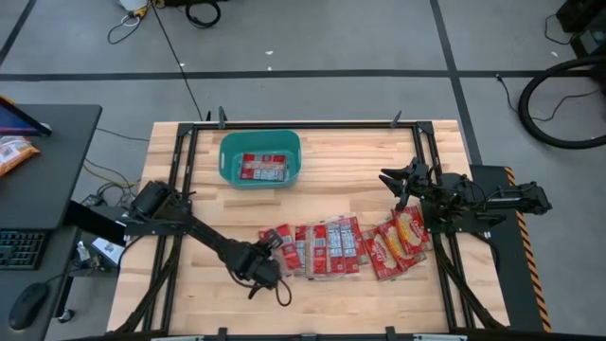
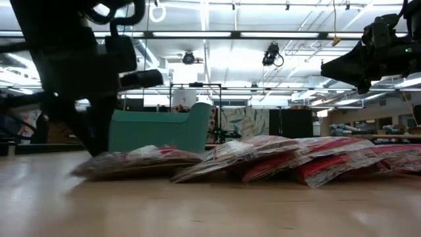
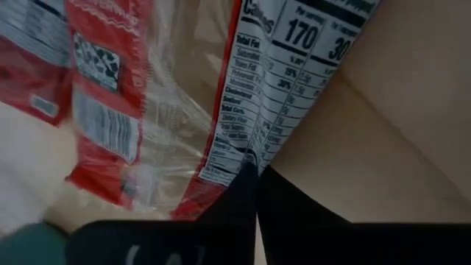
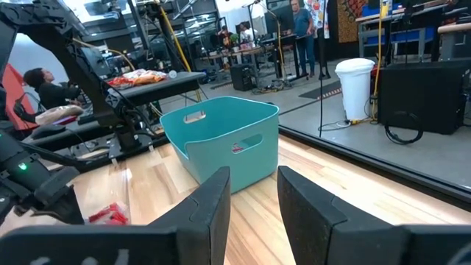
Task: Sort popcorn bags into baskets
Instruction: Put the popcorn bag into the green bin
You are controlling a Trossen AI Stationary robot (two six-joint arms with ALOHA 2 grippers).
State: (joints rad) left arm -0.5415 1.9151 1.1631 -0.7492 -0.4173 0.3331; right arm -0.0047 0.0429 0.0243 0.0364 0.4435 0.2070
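Left gripper (image 1: 260, 265) is down low at the near-left end of the row of popcorn bags (image 1: 331, 248), right on the end packet (image 1: 277, 243); in its wrist view the two dark fingers (image 3: 246, 195) are pressed together with the edge of a packet (image 3: 294, 66) caught between them, nutrition panel facing the camera. From table height the arm comes down onto the leftmost bag (image 2: 141, 161) of the pile, though how firmly it grips is hard to judge there. The row runs left to right across the near-middle of the wooden table (image 1: 189, 161), packets overlapping, the right-hand ones (image 1: 402, 237) showing yellow-orange. The teal basket (image 1: 227, 156) sits at the far side, left of centre, with a couple of red packets (image 1: 263, 168) already lying inside. Right gripper (image 1: 402, 180) hangs above the table on the right, just beyond the far-right end of the row, fingers (image 4: 210, 210) spread apart and holding nothing, pointed toward the basket (image 4: 221, 140).
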